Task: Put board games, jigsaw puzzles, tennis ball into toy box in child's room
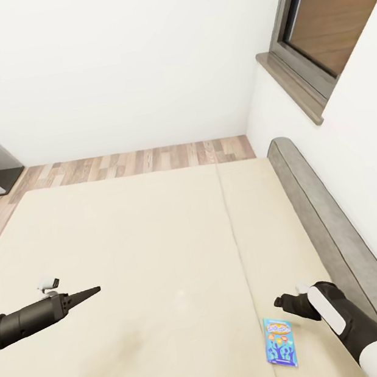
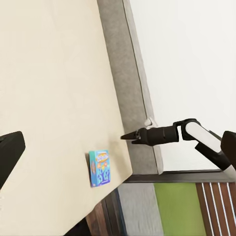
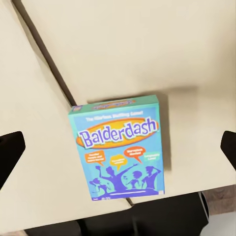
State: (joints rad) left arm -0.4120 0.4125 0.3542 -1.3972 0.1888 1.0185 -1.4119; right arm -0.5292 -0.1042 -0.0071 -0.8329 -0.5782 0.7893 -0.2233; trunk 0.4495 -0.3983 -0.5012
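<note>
Head view: a light blue board game (image 1: 280, 342) flat on the near right part of the bed (image 1: 152, 263), beside the mattress seam, lettering too small to read. Right gripper (image 1: 282, 303) just beyond it, above the mattress; spread or pressed together, cannot tell. Left gripper (image 1: 90, 292) far to the left, fingers spread wide apart. Window (image 1: 314, 24) cut off at the frame edge.

Left wrist view: same box (image 2: 99, 167) near the mattress edge, right gripper (image 2: 129, 137) close by, grey headboard (image 2: 129, 83) behind.

Right wrist view: box (image 3: 119, 146) from above, reading "Balderdash" in purple; smaller captions unreadable. Dark fingertips (image 3: 11, 150) at both sides, spread wide.
</note>
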